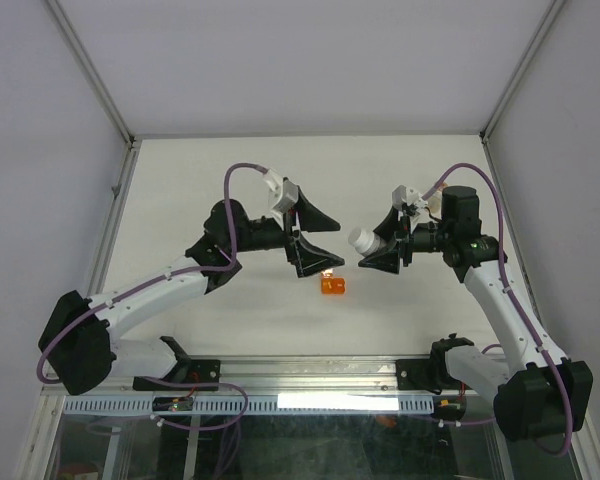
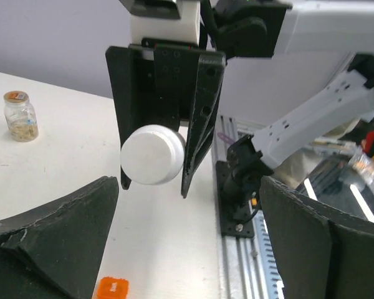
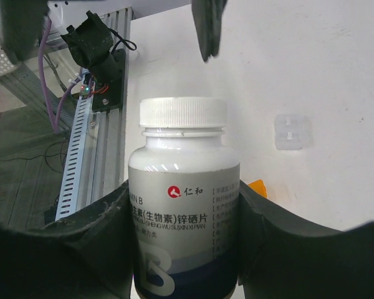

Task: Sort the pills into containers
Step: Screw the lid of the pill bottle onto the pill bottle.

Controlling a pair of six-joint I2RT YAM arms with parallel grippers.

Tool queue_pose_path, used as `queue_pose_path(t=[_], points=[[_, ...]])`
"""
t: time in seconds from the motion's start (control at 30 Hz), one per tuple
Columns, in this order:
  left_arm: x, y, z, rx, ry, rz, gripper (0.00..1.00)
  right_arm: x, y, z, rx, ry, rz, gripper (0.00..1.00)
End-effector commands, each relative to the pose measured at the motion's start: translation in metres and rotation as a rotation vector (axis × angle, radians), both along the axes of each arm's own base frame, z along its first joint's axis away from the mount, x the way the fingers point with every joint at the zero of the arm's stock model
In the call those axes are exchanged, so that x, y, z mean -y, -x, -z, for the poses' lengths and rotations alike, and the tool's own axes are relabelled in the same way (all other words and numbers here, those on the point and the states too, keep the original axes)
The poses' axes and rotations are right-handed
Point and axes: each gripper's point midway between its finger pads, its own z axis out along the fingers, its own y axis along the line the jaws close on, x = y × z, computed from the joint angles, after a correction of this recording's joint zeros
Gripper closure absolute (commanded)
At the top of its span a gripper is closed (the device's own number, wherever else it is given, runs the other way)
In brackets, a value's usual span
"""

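My right gripper is shut on the white bottle with a dark band, capped and held off the table. Its white cap points straight at my left gripper. The left gripper stands wide open, a short gap from the cap, with nothing between its fingers. The stubby orange cup lies on the table just below both grippers. A clear vial with an orange lid and tan bits in its bottom stands far off on the table. I see no loose pills.
A small clear square piece lies on the white table beyond the bottle. The metal rail with the arm bases runs along the near edge. White walls close in the sides and the back.
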Motion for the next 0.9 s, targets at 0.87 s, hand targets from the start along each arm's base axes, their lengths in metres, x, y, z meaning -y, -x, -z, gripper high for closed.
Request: queue_pose_path(t=[0.87], points=[[0.027, -0.024, -0.020, -0.445, -0.050, -0.179, 0.28, -0.003, -0.001, -0.021, 0.088, -0.029, -0.025, 1.00]])
